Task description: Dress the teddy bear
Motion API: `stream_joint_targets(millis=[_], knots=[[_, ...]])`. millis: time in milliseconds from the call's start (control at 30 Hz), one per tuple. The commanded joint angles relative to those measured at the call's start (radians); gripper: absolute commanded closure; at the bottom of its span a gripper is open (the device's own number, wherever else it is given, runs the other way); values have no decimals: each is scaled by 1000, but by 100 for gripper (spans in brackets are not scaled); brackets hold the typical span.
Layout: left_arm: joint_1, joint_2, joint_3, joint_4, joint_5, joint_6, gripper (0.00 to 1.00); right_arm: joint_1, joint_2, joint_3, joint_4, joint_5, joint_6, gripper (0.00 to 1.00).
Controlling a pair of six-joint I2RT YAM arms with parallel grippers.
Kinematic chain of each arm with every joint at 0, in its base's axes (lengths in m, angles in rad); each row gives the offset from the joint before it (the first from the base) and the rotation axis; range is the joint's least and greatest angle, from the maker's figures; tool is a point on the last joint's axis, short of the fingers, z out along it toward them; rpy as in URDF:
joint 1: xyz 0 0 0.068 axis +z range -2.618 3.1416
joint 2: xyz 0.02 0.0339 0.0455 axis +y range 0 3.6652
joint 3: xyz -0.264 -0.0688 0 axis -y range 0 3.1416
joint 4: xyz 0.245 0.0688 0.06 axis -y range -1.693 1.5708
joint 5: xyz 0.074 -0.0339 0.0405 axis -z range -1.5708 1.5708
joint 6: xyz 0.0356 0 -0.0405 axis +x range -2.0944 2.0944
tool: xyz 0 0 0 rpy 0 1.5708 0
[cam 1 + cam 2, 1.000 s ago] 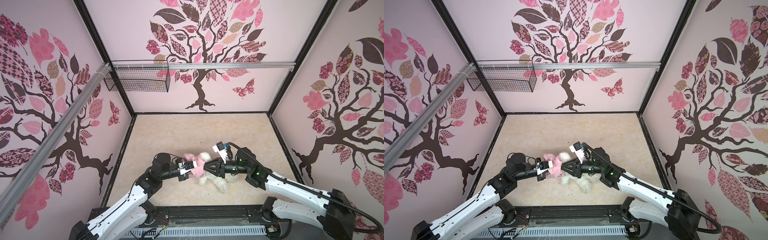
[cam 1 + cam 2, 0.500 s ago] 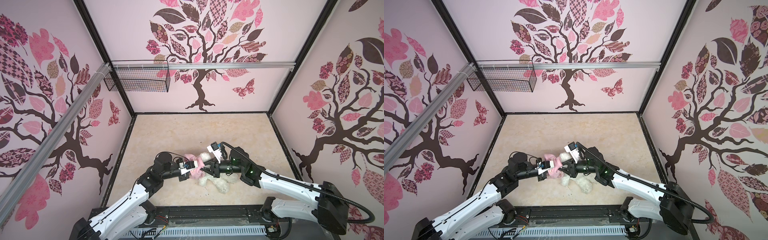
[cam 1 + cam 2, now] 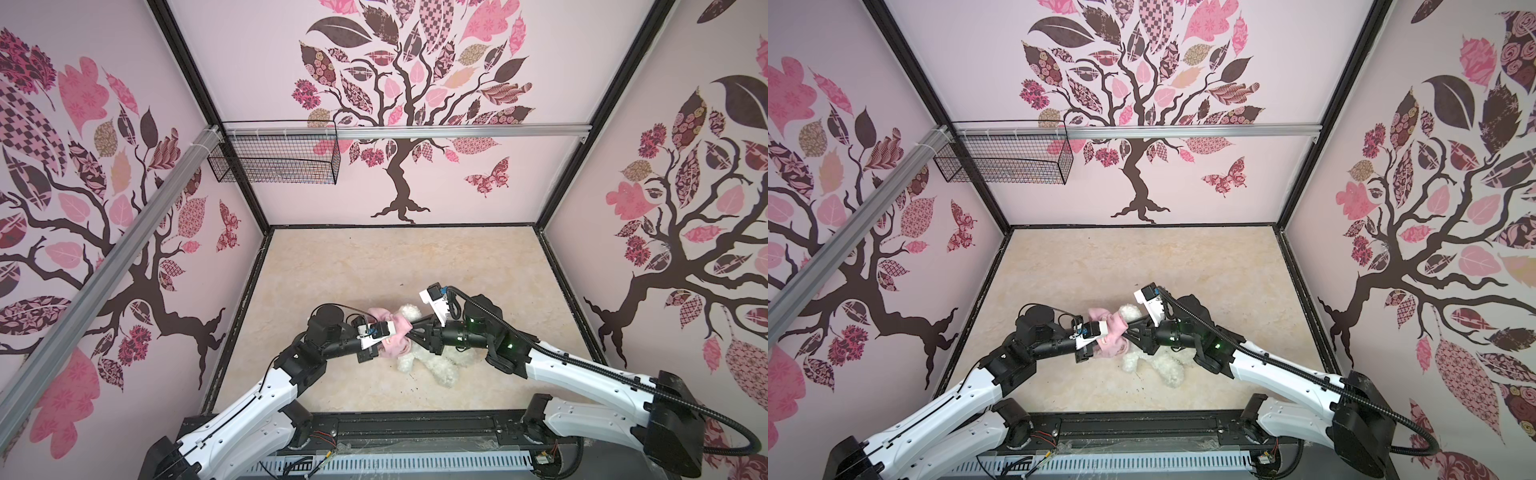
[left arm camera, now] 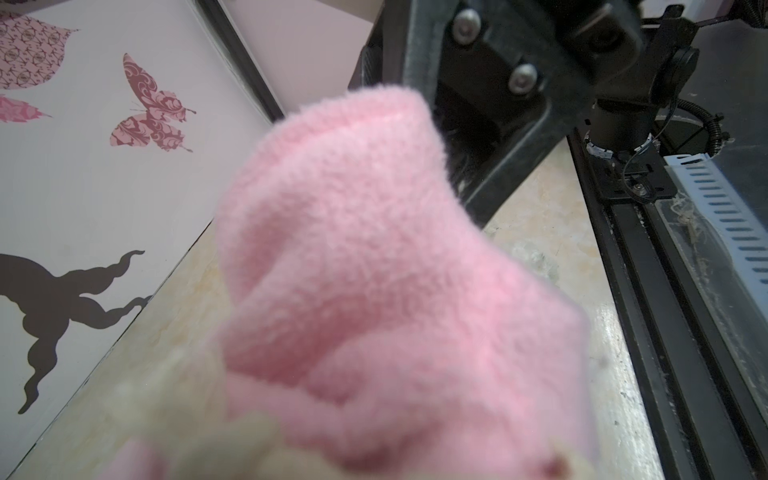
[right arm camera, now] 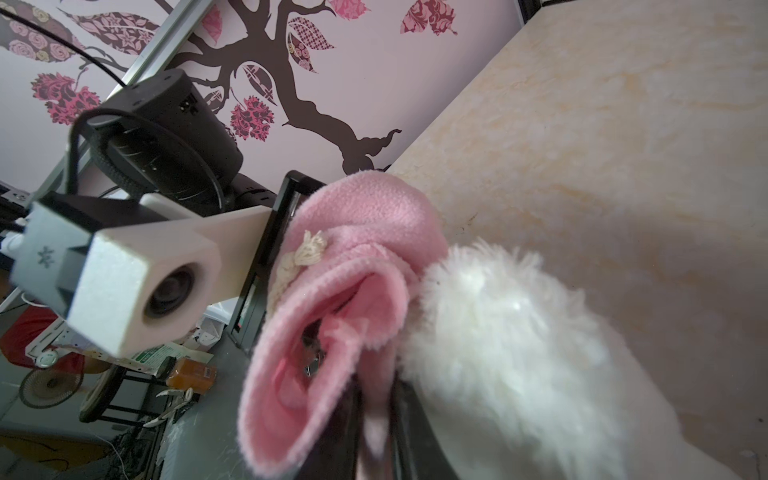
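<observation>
The white curly teddy bear [image 3: 434,365] [image 3: 1163,365] lies on the beige floor near the front, between the two arms. A pink fleece shirt [image 3: 394,328] [image 3: 1113,332] is bunched over its upper body and stretched between both grippers. My left gripper [image 3: 384,347] [image 3: 1096,351] reaches in from the left and is shut on the shirt [image 4: 374,270], whose fabric hides its fingers in the left wrist view. My right gripper [image 3: 410,330] [image 3: 1126,330] [image 5: 376,424] comes from the right, shut on an edge of the shirt [image 5: 353,257] beside the bear's fur [image 5: 519,353].
A black wire basket [image 3: 274,160] hangs on the rail at the back left wall. A black frame rail [image 3: 415,424] runs along the front edge. Patterned walls close in three sides, with beige floor [image 3: 395,266] behind the bear.
My right gripper has moved left toward the shirt and closed on its edge. The left gripper has kept its hold and hardly moved.
</observation>
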Motion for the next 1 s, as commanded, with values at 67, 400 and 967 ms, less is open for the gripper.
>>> stream_joint_targets(millis=[67, 400, 967], knots=[[-4, -20, 3, 21, 34, 0, 100, -17, -20, 40, -29, 14, -12, 91], [-4, -28, 2, 21, 41, 13, 100, -182, -66, -10, -6, -104, 86, 100], [-4, -140, -23, 68, -69, -91, 100, -404, 43, -191, 154, -151, 356, 100]])
